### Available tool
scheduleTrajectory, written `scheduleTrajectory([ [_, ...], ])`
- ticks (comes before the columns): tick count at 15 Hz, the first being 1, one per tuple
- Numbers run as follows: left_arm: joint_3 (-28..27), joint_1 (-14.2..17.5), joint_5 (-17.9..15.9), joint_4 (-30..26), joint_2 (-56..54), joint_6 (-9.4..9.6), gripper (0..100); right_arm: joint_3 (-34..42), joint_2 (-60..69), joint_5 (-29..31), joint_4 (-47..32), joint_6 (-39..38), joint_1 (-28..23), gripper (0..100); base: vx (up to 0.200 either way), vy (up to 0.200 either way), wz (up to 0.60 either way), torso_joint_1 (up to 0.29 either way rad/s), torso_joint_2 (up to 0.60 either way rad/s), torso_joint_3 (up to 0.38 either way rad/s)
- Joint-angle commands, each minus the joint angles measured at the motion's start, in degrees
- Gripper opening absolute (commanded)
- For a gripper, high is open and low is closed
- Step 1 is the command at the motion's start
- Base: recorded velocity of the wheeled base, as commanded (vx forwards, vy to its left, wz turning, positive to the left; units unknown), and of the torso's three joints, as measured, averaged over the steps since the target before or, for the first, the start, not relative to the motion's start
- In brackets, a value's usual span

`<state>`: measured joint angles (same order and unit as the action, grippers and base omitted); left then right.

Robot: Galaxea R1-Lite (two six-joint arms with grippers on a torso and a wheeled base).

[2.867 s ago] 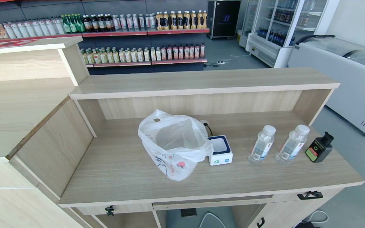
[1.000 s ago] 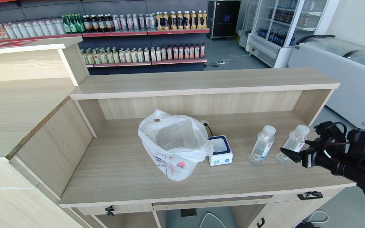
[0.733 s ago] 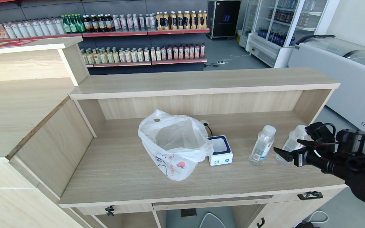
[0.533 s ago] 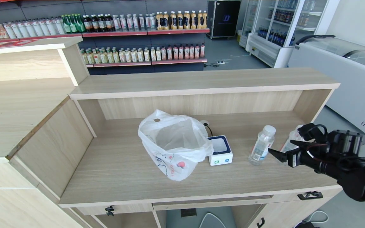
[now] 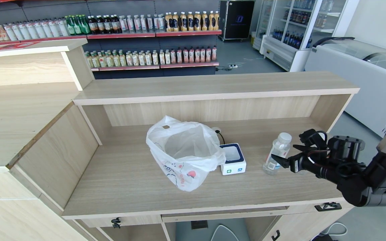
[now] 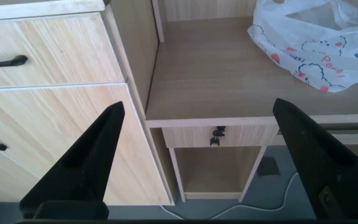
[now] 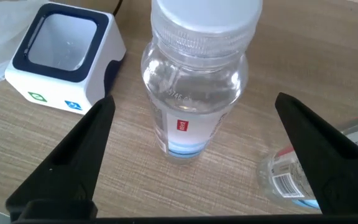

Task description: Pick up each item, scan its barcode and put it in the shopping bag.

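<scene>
While the shopping bag (image 5: 184,150) on the surface (image 5: 129,180) looks empty and nothing seems scanned, the right pincer (image 5: 284,152) hangs wide open facing the upright bottle (image 5: 276,154) near the scanner (image 5: 233,160), with a second bottle (image 7: 289,177) just beside it, both ungrasped.

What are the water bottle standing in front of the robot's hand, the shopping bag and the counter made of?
The water bottle looks like clear, glossy plastic: the surface behind shows through it. The shopping bag seems to be thin, translucent white plastic film, crinkled and slumping. The counter shows pale, matte wood grain; whether it is solid wood or laminate, I can't tell.
</scene>
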<state>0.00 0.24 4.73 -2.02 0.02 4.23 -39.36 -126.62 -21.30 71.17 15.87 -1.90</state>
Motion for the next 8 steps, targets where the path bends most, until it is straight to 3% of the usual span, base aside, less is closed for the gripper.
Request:
scheduleTrajectory([
  [1, 0.0, 0.0, 0.0, 0.0, 0.0, -0.01, 100, -0.5, -2.2, -0.1, 0.5, 0.1, 0.5, 100, 0.0, 0.0, 0.0, 0.0, 0.0, 0.0],
  [8, 0.0, 0.0, 0.0, 0.0, 0.0, -0.01, 100, -4.1, -7.4, -0.2, 4.0, 0.0, 2.0, 100, 0.0, 0.0, 0.0, 0.0, 0.0, 0.0],
])
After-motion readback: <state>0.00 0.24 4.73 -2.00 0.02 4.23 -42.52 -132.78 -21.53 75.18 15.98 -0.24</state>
